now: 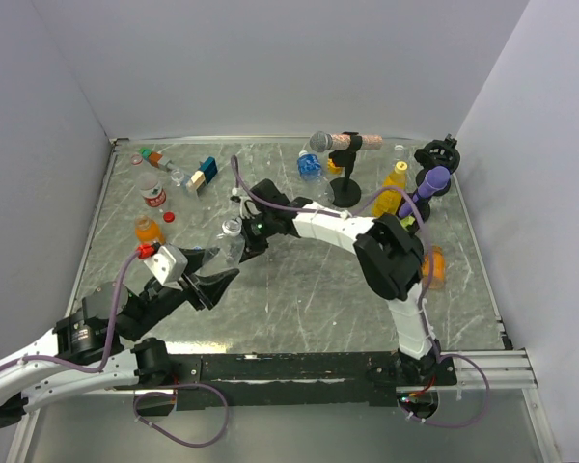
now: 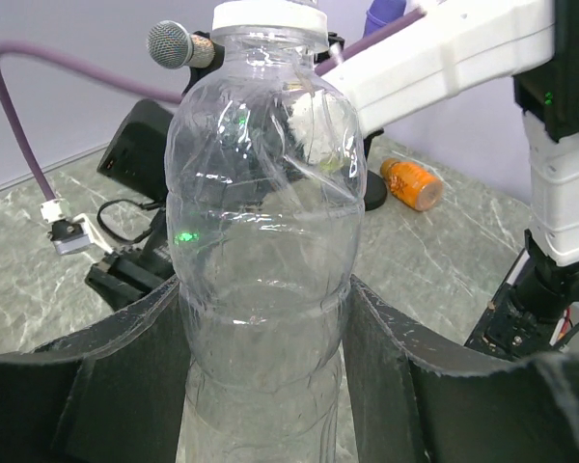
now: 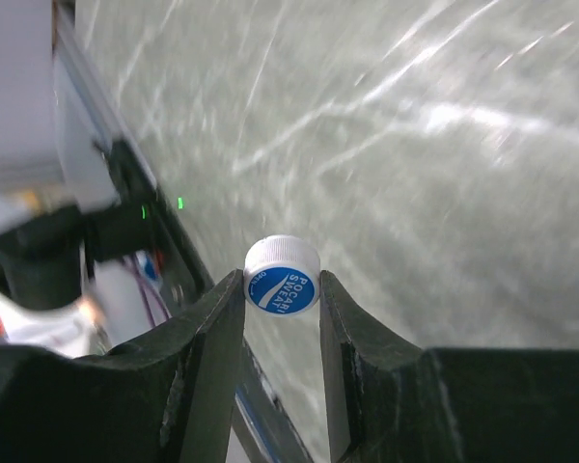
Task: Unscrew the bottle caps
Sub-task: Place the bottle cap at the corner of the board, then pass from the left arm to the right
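White cap (image 3: 282,276) sits dead centre of the right wrist view, with the right claw (image 3: 281,292) pinched tight on it. The left claw (image 2: 263,299), half open, hugs the clear bottle (image 2: 265,193). Looks already unscrewed to me. Next up is opening the right claw to let the cap go.

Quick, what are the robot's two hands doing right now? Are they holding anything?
The left gripper is closed on the clear bottle.
The right gripper is closed on the white cap.
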Robot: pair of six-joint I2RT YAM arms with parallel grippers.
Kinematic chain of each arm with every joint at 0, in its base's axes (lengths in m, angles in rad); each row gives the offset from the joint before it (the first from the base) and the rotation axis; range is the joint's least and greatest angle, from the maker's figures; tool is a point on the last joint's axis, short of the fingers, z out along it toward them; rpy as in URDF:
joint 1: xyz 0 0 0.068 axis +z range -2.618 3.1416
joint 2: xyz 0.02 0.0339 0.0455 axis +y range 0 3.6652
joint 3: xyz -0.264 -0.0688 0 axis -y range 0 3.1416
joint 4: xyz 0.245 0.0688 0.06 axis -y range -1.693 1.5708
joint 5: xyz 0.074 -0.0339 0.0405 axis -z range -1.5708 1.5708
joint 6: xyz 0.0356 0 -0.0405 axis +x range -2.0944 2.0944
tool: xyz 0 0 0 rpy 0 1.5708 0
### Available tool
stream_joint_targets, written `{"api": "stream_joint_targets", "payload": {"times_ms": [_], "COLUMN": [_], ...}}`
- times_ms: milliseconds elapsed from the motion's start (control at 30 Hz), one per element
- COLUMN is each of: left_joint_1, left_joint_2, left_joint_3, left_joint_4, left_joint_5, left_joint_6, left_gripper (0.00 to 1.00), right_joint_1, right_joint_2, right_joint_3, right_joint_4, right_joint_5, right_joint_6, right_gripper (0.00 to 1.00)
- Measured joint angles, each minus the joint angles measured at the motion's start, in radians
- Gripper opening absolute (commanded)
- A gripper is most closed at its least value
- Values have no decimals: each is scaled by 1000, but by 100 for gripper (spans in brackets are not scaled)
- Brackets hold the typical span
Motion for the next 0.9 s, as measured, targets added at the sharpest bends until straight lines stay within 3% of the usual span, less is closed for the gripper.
{"api": "stream_joint_targets", "payload": {"times_ms": [167,400,567,767,900], "left_joint_1": [0,0,0,0,0], "left_joint_2": [4,22,24,9,2], "left_joint_3": [0,0,0,-32,-94], "left_joint_4": [-5,-20,-26,13,106], "left_joint_5": [-6,-6,-6,-8,-30], "left_joint_6": [0,-26,-48,-68,-81], "left_gripper": [1,1,1,1,1], "right_joint_1": [3,17,13,-33,-69], "right_joint_2": [124,238,219,37,-252], "right_joint_3": [80,222,205,30,-143], "right_joint_4": [92,124,139,73,-31], "right_joint_5": [57,113,101,-18,-152], "right_joint_6": [145,201,167,-54,-361], "right_gripper": [35,62,74,81,87]}}
